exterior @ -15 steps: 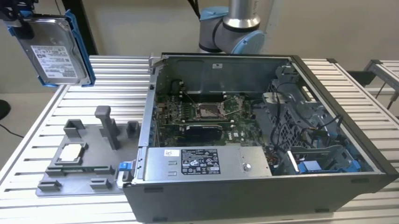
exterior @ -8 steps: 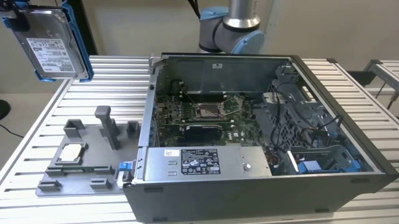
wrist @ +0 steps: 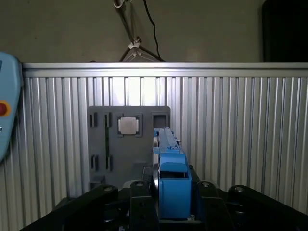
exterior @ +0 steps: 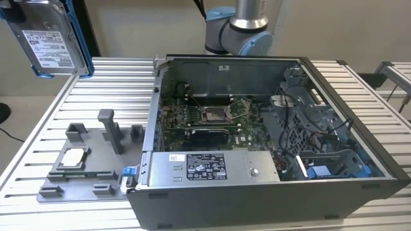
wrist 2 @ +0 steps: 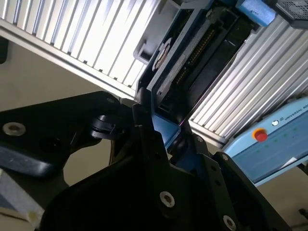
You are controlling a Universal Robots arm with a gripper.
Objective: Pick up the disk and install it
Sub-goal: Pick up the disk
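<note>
We see the black gripper [wrist: 172,188] clamped on the flat silver-grey hard disk [exterior: 48,41] in its blue plastic carrier. It is held in the air, well to the exterior view's left of the open grey metal computer case [exterior: 257,204] and higher than it.

I'm seeing a white printed label [exterior: 48,48] covering the face of the disk [exterior: 38,17], its lines too fine for me to read. A black label [exterior: 207,168] is sitting on the grey box [exterior: 257,166] along the computer case's [exterior: 257,202] near edge, with a small white sticker [exterior: 176,157] at that box's corner; neither is legible. In the second wrist view, dark lettering [wrist 2: 294,114] is running along the light blue pendant [wrist 2: 274,149].
</note>
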